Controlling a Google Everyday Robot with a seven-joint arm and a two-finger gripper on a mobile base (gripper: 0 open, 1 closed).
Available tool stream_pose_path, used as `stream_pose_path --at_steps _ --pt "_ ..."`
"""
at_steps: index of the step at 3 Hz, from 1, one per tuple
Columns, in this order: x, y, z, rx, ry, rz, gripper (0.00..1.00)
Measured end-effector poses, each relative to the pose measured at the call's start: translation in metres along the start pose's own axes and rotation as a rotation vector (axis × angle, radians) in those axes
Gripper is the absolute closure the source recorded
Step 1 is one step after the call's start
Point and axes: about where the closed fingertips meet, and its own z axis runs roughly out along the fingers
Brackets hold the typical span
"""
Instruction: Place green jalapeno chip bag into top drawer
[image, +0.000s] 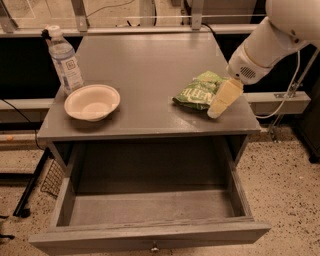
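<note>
Risk is a shove: the gripper (220, 102), open or shut I cannot tell, sits at the right edge of the green jalapeno chip bag (196, 91) on the table's (150, 65) right side and could slide that light bag away ungrasped.

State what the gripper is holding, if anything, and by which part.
Cannot be told: the gripper sits at the right edge of the green jalapeno chip bag, which lies on the table.
</note>
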Motion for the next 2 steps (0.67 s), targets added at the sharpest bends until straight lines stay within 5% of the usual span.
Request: stream_pose_path --at_steps 2 --pt "0.0016 -0.0076 0.0308 -0.004 0.036 0.045 0.36"
